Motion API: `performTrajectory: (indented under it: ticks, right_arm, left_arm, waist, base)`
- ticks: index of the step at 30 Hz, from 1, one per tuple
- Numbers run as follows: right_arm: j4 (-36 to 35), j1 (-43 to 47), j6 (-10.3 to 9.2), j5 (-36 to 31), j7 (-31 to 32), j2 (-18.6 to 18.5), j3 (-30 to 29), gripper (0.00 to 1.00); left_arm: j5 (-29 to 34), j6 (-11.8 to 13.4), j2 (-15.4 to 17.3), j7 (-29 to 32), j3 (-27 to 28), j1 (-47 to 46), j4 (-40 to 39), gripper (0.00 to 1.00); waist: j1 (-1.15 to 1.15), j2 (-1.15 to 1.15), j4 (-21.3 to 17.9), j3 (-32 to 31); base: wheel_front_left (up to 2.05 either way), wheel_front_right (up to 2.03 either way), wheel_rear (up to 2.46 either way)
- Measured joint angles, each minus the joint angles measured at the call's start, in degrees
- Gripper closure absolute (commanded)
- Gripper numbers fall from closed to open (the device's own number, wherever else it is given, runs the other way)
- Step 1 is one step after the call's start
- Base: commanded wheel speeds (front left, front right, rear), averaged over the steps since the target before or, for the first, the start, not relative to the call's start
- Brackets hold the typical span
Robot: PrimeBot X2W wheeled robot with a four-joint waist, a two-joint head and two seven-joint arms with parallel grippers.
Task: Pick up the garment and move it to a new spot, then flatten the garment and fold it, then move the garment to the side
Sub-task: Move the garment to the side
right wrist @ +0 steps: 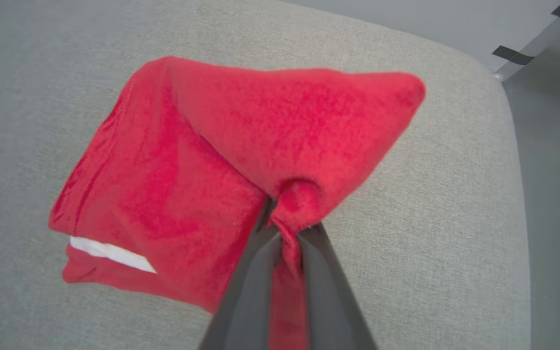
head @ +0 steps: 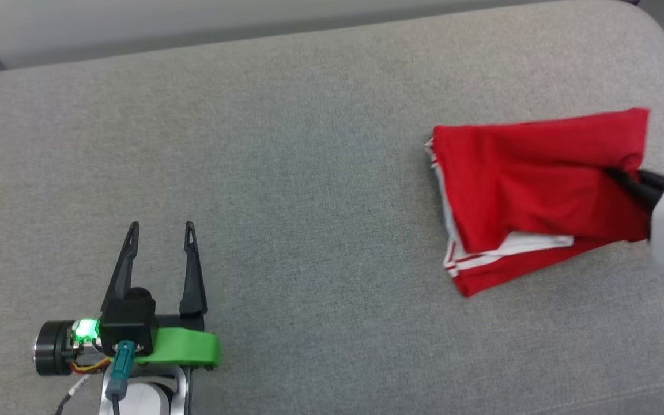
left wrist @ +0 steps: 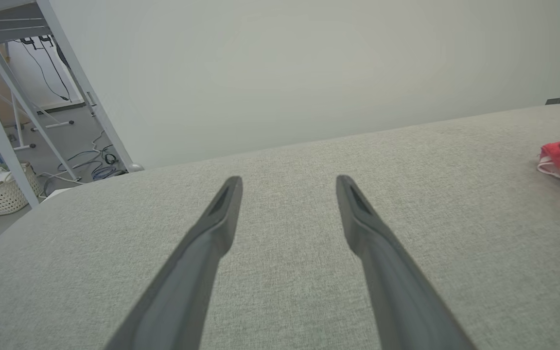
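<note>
The shirt (head: pixel 528 190) lies near the right edge of the grey cushion (head: pixel 309 144), about halfway between the front and back edges. It is folded into a compact packet. Red cloth is on top, and a white layer and striped trim show at its left and front sides. From this I judge that the picking up, flattening and folding are done. The step in hand is the last one, moving the shirt to the side.

The right gripper (head: pixel 617 173) reaches in from the right edge. Its jaws are clamped on a bunch of red cloth at the right part of the packet. In the right wrist view, the cloth is squeezed between the two fingers (right wrist: pixel 255 272), and a fold stands up like a tent above the tips. So the right part is raised, while the left part rests on the cushion.

The left gripper (head: pixel 161 227) hovers near the front left corner, well apart from the shirt. Its jaws are wide apart with nothing between them.

I cannot tell if the pinch takes all the layers or only the top ones. If it takes only the top ones, a fast pull could open the fold. I think the next move calls for a slow, low carry or drag. It must also stop short of the right edge, which is near, and only then let go of the cloth.
</note>
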Motion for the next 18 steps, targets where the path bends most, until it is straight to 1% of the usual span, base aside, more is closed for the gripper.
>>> performTrajectory:
  ticks: [4, 9, 15, 18]
  right_arm:
    - [3.72, -2.18, 0.0, -0.44, -0.87, -1.82, -2.59, 1.0]
    - [7.79, -6.62, 0.0, -1.25, -1.38, -2.91, -4.23, 1.0]
    - [15.32, -12.35, 0.0, -4.52, -1.85, -5.67, -5.77, 1.0]
    - [19.04, -14.32, 0.0, -5.09, -2.08, -6.22, -6.46, 1.0]
  left_arm:
    - [0.46, 0.32, 0.4, 0.0, -0.02, -2.09, -1.35, 0.0]
    - [1.07, 1.07, 1.04, 0.0, -0.12, -3.57, -2.54, 0.0]
    - [1.43, 1.54, 2.24, -0.01, -0.48, -5.46, -4.16, 0.0]
    - [1.48, 1.94, 2.65, -0.01, -0.67, -6.19, -5.09, 0.0]
  waist:
    - [0.0, 0.0, -0.69, 3.18]
    - [0.0, 0.0, -0.96, 7.42]
    - [0.01, 0.0, -1.06, 12.15]
    - [0.0, 0.0, -1.01, 14.01]
  base:
    - [0.0, 0.0, 0.0]
    - [0.0, 0.0, 0.0]
    - [0.0, 0.0, 0.0]
    - [0.0, 0.0, 0.0]
